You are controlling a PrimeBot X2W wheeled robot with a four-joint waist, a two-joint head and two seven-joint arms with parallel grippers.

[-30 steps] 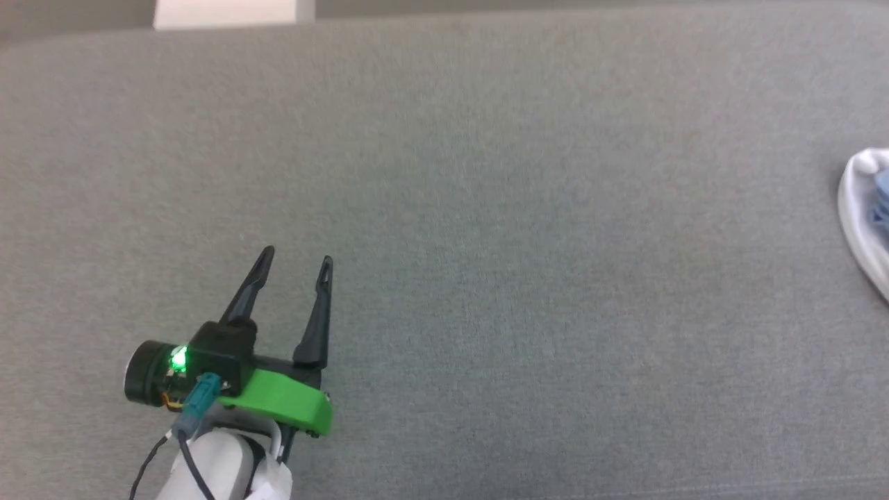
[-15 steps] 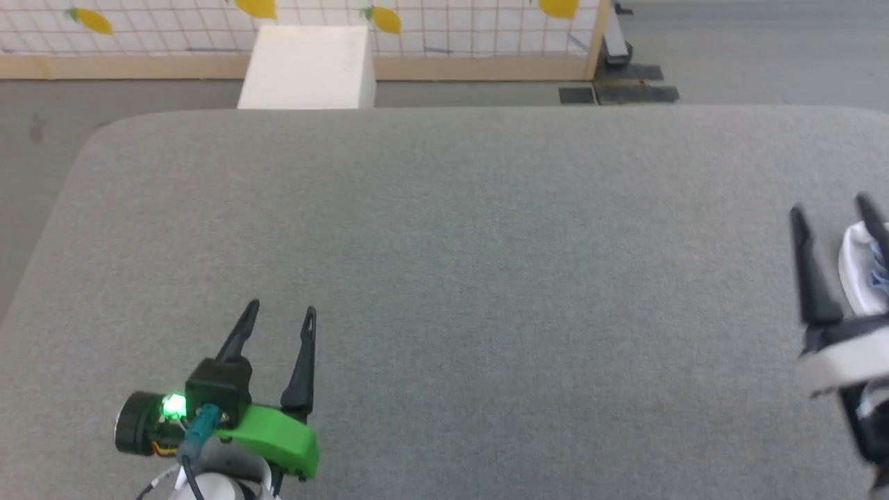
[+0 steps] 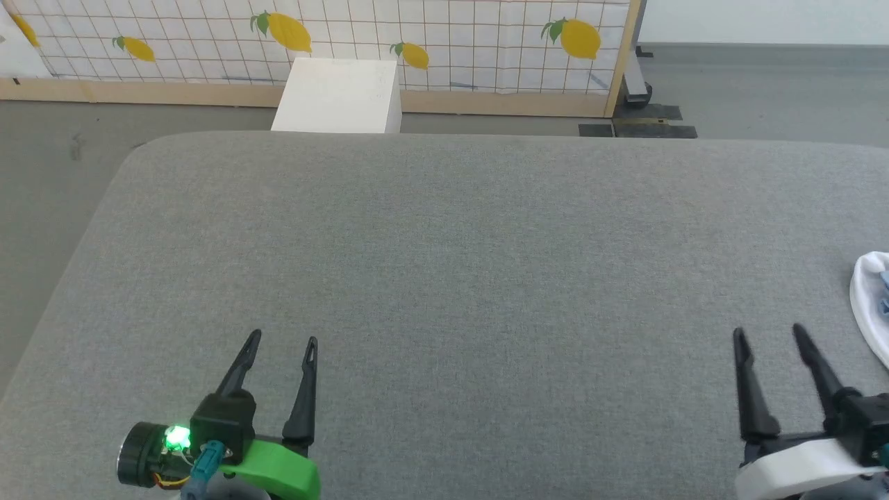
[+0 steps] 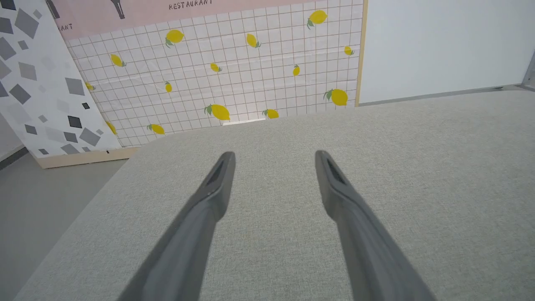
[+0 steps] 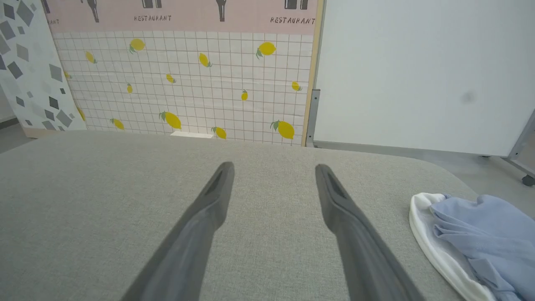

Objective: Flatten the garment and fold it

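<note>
Beyond grey cushion [image 3: 444,264], white box [image 3: 337,94] against lemon screen [image 3: 451,35], left claw [image 3: 283,337] and right claw [image 3: 767,330] spread, garment [image 5: 480,225] crumpled

My left gripper [image 3: 283,338] has two long, thin black fingers [image 3: 303,396] with pointy tips. Behind them sits a bright green band [image 3: 278,469]. Just left of the green band, a little green light [image 3: 177,437] glows on a round black knob [image 3: 135,455], next to a blue-green plug [image 3: 206,464]. My right gripper [image 3: 767,330] has a white band [image 3: 792,473].
</note>
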